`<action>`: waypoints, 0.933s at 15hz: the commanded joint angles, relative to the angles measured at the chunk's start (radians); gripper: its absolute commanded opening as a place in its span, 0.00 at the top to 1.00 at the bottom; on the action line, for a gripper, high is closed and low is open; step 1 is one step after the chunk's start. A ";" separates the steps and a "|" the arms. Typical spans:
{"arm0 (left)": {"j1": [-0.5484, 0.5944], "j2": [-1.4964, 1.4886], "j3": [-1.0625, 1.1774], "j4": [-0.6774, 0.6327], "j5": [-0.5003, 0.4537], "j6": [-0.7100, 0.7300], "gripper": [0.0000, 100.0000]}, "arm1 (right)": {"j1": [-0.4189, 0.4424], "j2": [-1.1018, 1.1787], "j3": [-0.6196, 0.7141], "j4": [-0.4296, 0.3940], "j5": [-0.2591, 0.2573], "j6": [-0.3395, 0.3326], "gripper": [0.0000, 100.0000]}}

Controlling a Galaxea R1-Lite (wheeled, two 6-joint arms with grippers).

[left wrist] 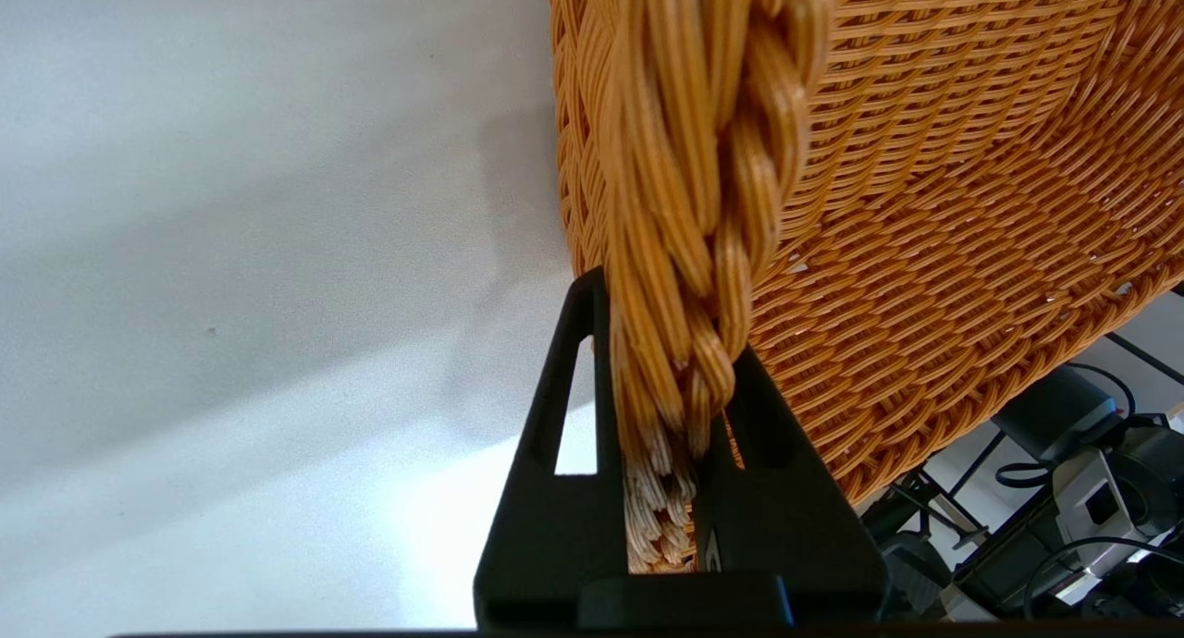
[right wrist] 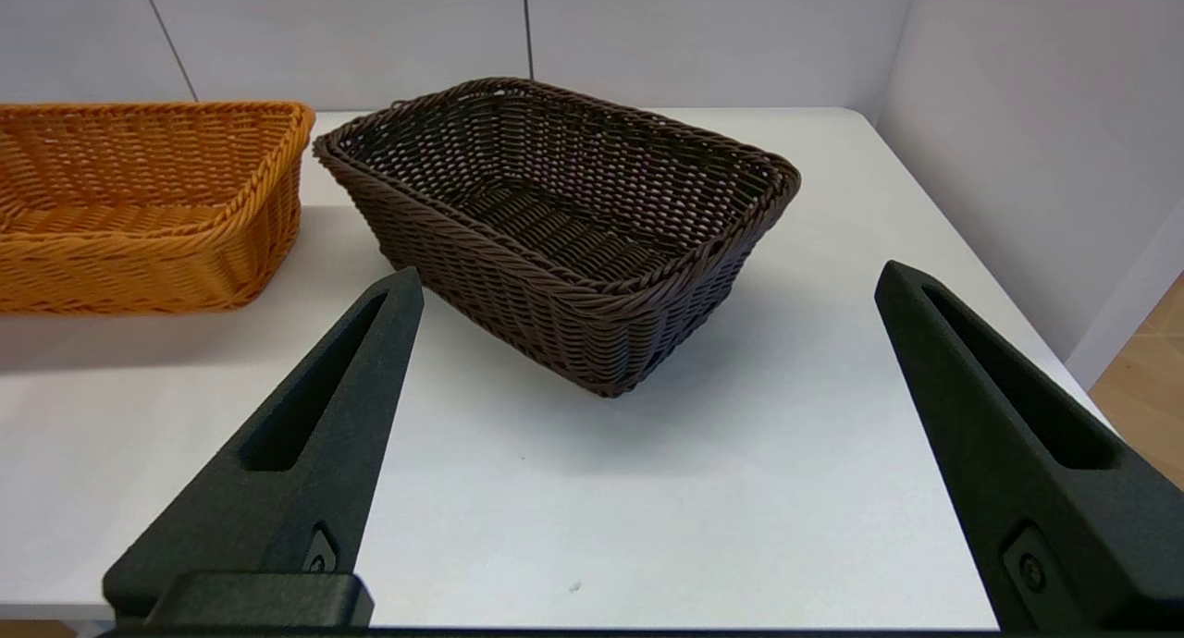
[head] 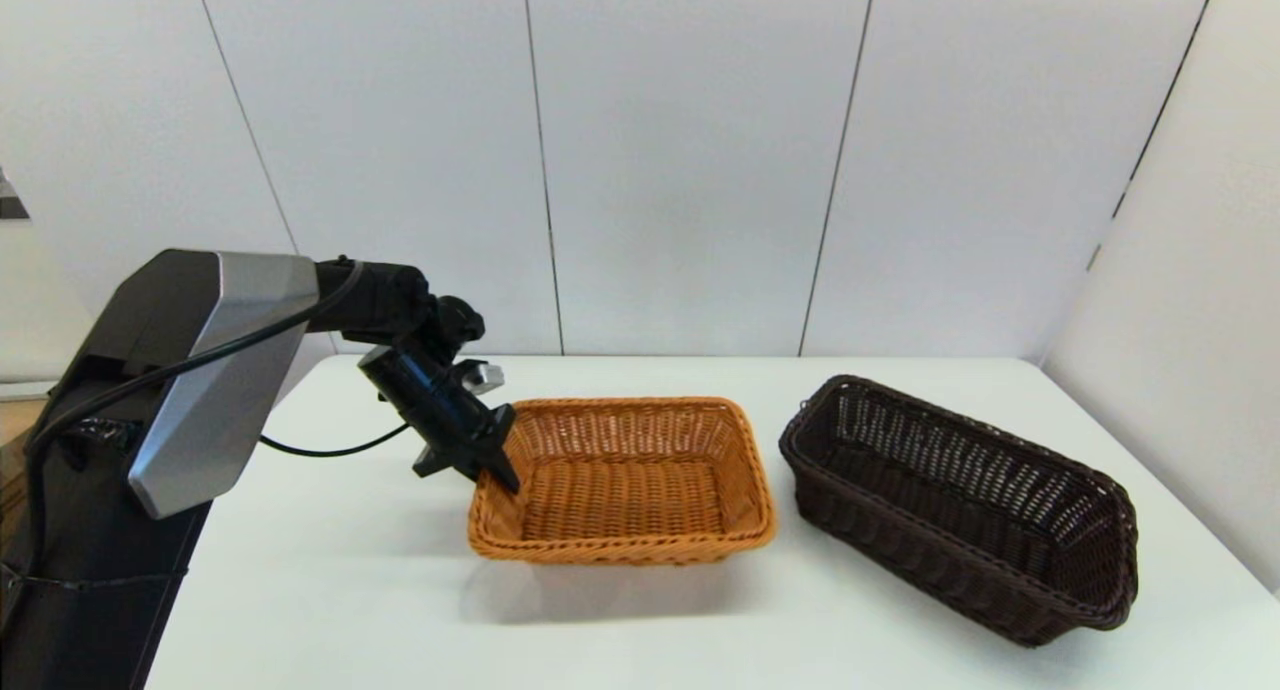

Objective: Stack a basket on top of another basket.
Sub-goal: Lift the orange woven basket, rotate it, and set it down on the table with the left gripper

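The dark brown rectangular woven wicker basket sits at the head view's right on the white desk, holding nothing. Just left, apart from it, the orange-tan rectangular wicker basket sits upright, its braided rim clamped in the left end effector. Only the right wrist view shows the right end effector, fingers wide apart.

The orange-tan basket sits upright beside the dark brown basket (apart, both open-side up).
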 commanded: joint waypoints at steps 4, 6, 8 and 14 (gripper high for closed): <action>0.000 0.000 0.000 -0.010 -0.002 0.003 1.00 | 0.000 0.000 0.000 0.000 0.000 0.000 0.00; 0.003 0.005 0.000 -0.010 -0.003 0.010 0.00 | 0.000 0.000 0.000 0.000 0.000 0.000 0.00; 0.022 -0.012 0.000 -0.010 -0.008 0.009 0.00 | 0.000 0.001 0.000 0.000 0.000 0.000 0.00; 0.241 -0.480 0.017 0.122 -0.082 0.013 0.00 | 0.000 0.000 0.000 0.000 0.000 0.000 0.00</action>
